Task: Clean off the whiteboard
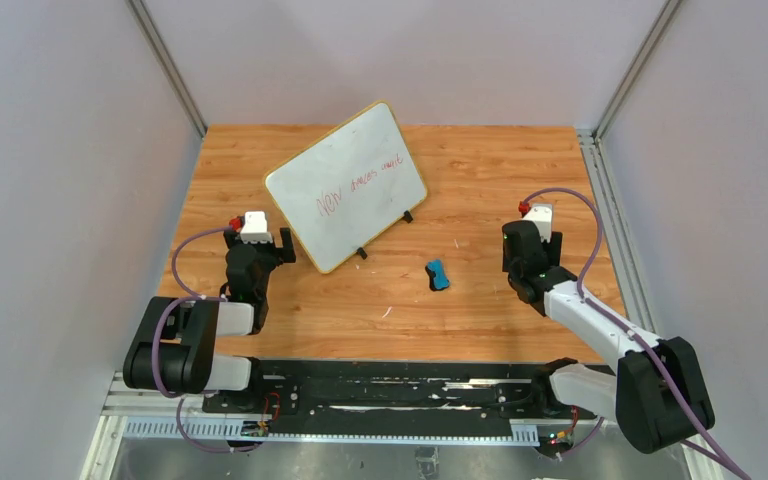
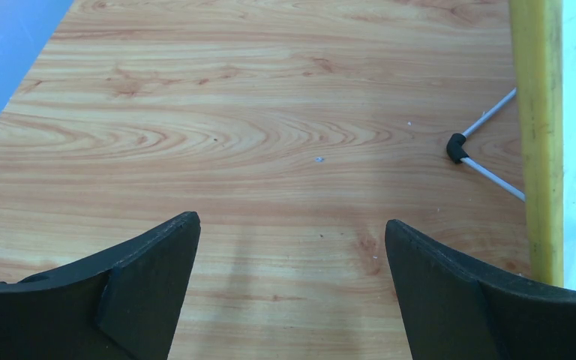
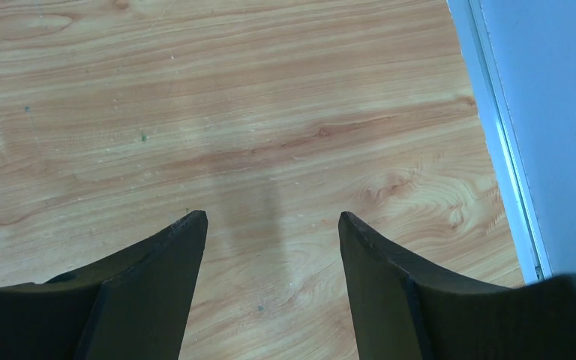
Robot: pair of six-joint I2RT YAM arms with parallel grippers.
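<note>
overhead and wrist views, start of the erasing task. the whiteboard (image 1: 345, 185) stands propped on its black feet on the left half of the table (image 1: 500, 165), its face leaning back and turned toward you. its long axis runs on a diagonal, from the near left corner to the far right one. faint red writing (image 1: 360, 195) crosses the middle of the face.

note the key relation: the left gripper (image 1: 258, 238) sits just beside the board's near left edge, so the board lies to the right of its fingers. in the left wrist view the yellow frame (image 2: 538, 135) runs up the right margin, with one foot (image 2: 457, 147) of the wire stand just inside it. the left gripper (image 2: 292, 232) has its jaws spread wide, nothing between them but bare wood.

the blue eraser (image 1: 438, 275) lies flat in front of the board's near right side, between the two arms and closer to the right gripper (image 1: 532, 238). you should judge that arm the likelier one to fetch it. the right gripper (image 3: 270, 225) is likewise parted and holds nothing.

limits of the views: the eraser appears in neither wrist view. the left wrist view cuts off nearly all of the board's face. the writing is too faint to read, and how steeply the board leans cannot be told.
</note>
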